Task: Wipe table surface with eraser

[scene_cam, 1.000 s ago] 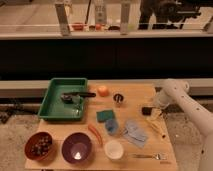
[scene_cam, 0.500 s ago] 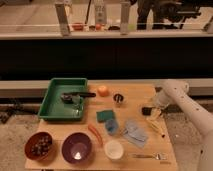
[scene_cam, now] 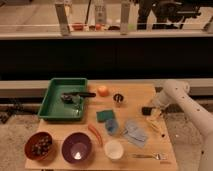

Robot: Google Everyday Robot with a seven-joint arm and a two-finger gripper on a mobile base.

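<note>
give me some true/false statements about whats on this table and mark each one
1. A black-handled tool lies in the green tray. True.
2. The hand hangs over the green tray. False: it is at the right side of the table surface, by the eraser.
3. The green sponge lies in the tray. False: it lies on the table, right of the tray.
4. An orange sits between the tray and a small dark cup. True.

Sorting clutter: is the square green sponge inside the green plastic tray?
No, the sponge lies on the tan wooden tabletop beside the tray; the end effector is by the small black eraser.
</note>
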